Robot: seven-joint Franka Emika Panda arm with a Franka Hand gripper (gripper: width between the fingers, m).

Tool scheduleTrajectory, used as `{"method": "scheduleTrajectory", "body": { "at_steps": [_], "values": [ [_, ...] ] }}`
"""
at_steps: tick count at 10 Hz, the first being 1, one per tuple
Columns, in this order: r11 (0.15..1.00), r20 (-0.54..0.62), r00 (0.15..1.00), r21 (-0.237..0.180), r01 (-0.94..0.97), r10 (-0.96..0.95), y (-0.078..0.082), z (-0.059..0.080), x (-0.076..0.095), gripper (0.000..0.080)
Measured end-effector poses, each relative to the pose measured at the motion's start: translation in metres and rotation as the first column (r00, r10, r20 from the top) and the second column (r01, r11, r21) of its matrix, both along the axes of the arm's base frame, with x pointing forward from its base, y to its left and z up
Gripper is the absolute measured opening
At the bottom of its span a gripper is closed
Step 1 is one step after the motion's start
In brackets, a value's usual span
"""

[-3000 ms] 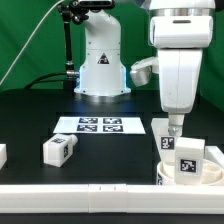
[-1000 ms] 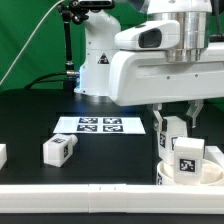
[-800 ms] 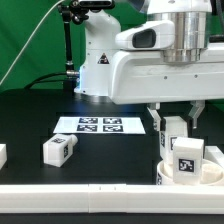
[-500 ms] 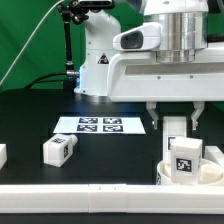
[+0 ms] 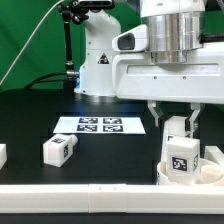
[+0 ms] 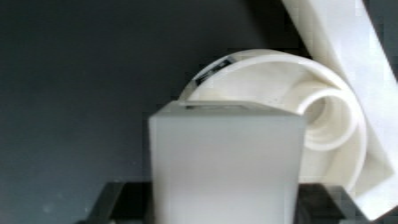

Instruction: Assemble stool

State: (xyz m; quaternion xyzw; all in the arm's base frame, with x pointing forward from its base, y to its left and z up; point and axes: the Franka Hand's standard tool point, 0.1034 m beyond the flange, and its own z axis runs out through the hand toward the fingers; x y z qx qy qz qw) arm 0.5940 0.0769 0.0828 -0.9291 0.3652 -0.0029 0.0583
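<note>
My gripper [image 5: 174, 118] is shut on a short white stool leg [image 5: 177, 130] and holds it upright over the round white seat [image 5: 200, 177] at the exterior view's right. A second leg [image 5: 182, 156] with a black-and-white tag stands in the seat, in front of the held one, and hides its lower end. In the wrist view the held leg [image 6: 231, 160] fills the space between the dark fingers [image 6: 125, 205] of my gripper [image 6: 235, 205]. The seat's [image 6: 276, 85] curved rim lies just beyond it.
A loose tagged leg [image 5: 60, 150] lies on the black table toward the exterior view's left, and another white part [image 5: 2, 155] shows at the left edge. The marker board [image 5: 100, 125] lies mid-table. A long white bar [image 5: 80, 192] edges the front. The robot base [image 5: 100, 60] stands behind.
The wrist has turned with the leg still gripped. The held leg has shifted slightly toward the exterior view's right, and the tagged leg in the seat slightly toward its left.
</note>
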Motion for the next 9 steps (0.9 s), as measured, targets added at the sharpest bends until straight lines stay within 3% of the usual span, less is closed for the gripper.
{"method": "scheduleTrajectory", "body": {
  "at_steps": [5,9],
  "values": [
    [0.919,-0.058,0.918,0.035,0.393,-0.391,0.0056,-0.0006,-0.0014,0.0337],
    [0.829,-0.093,0.829,0.044,0.557,-0.552,0.0106,-0.0004,-0.0016,0.0337]
  ]
}}
